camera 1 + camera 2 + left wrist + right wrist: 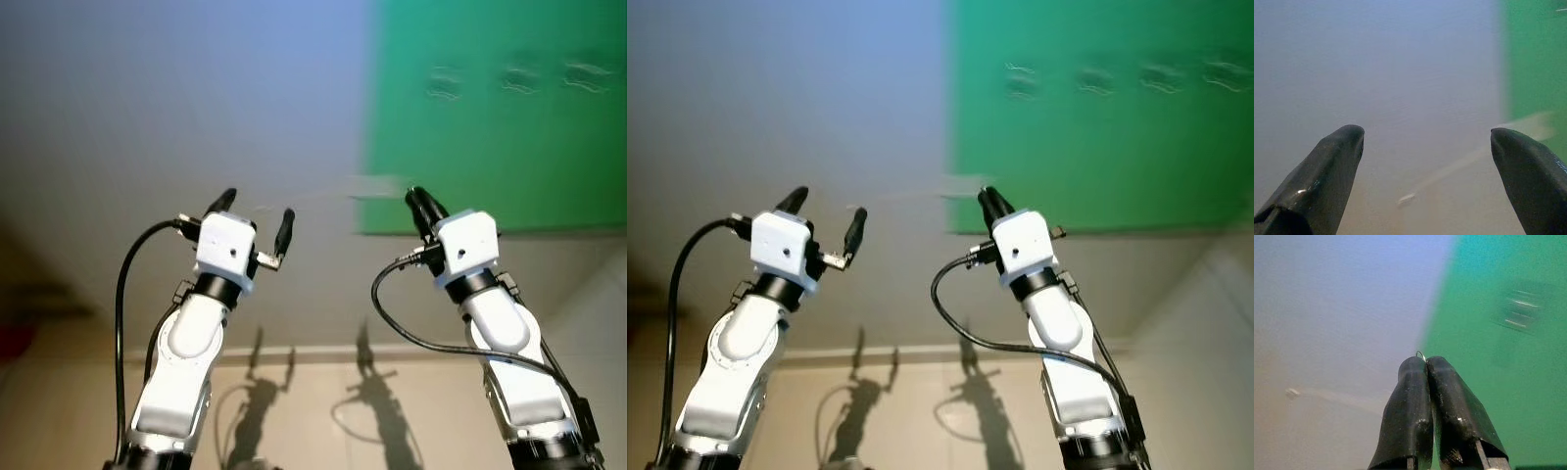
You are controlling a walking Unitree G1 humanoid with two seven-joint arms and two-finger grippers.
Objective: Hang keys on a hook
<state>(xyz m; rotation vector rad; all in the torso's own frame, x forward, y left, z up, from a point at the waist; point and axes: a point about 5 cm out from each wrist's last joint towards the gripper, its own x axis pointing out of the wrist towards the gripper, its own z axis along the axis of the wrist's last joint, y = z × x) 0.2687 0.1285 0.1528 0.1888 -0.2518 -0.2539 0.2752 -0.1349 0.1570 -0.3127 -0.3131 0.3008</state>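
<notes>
Key ring [1421,354] in right gripper [1425,363]

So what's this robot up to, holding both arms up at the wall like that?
It is facing a wall with a green board that carries a row of small hooks. The right gripper is pinched shut, with a thin wire loop poking out at its tips, perhaps a key ring; the keys themselves cannot be made out. The left gripper is raised beside it, open and empty. Nothing hangs on the hooks yet.
</notes>
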